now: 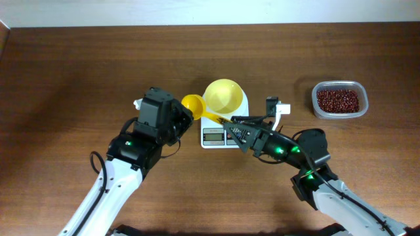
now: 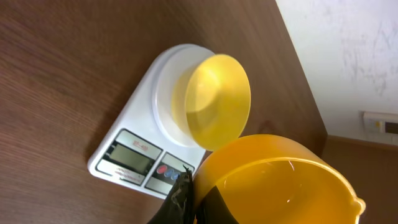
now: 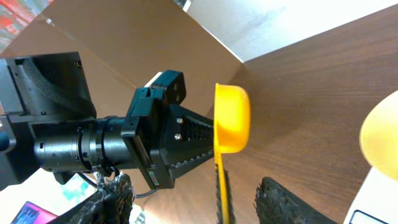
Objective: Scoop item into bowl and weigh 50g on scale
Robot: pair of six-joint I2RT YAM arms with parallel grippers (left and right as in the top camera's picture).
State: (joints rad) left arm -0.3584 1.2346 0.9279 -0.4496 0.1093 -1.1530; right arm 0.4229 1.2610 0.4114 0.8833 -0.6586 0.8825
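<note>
Right gripper (image 1: 233, 128): its fingers (image 3: 115, 199) stand apart. The scoop (image 1: 192, 105) handle runs between them, with a gap showing on each side in the right wrist view. You are not clamped on it.

Left gripper (image 1: 184, 113): it faces the right gripper head-on, at the scoop's cup end. 1 finger (image 2: 179, 200) lies against the cup's outer wall. This gripper is closed on the cup.

Just beyond your right fingertips, the handle slants across the middle of the scale (image 1: 214, 136). The right gripper hangs over the scale's display and button strip, covering part of it from overhead.

The bowl (image 1: 223, 95) sits upright on the scale's platform, immediately past the right fingertips and just beside the scoop's cup. The handle and both grippers crowd its near side.

The beans (image 1: 338, 99) lie in a clear tub (image 1: 362, 109), well apart to the right of the right gripper, on the table (image 1: 65, 65).
</note>
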